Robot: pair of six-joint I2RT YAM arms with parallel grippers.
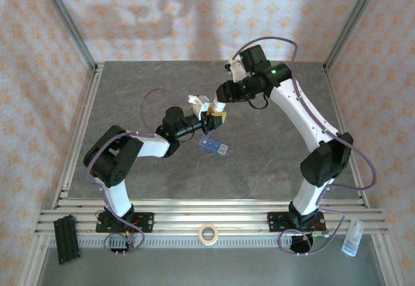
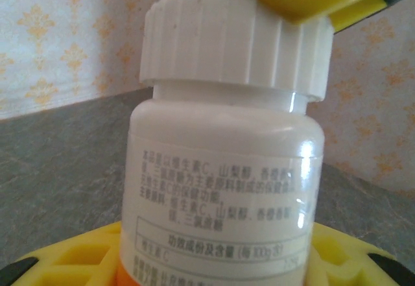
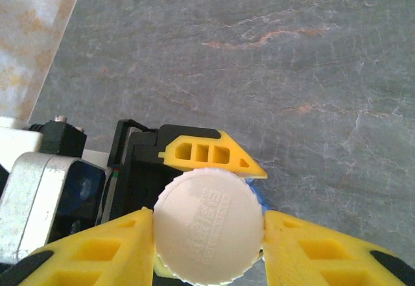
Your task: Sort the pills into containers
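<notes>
near the middle of the table (image 1: 130,91) the bottle (image 2: 227,156) stands upright between the two grippers. the left gripper (image 1: 213,119) clasps its body from the left and the right gripper (image 3: 207,237) clasps its cap (image 3: 207,214) from above. the pill organiser strip (image 1: 214,146) lies on the table just before them. a tape roll (image 1: 207,234) sits at the near edge, between the arm bases.

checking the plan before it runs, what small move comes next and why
Probably twist the right gripper to unscrew the white cap: its jaws clamp the cap from both sides, the left gripper holds the bottle by its body, and the cap sits fully on.
</notes>
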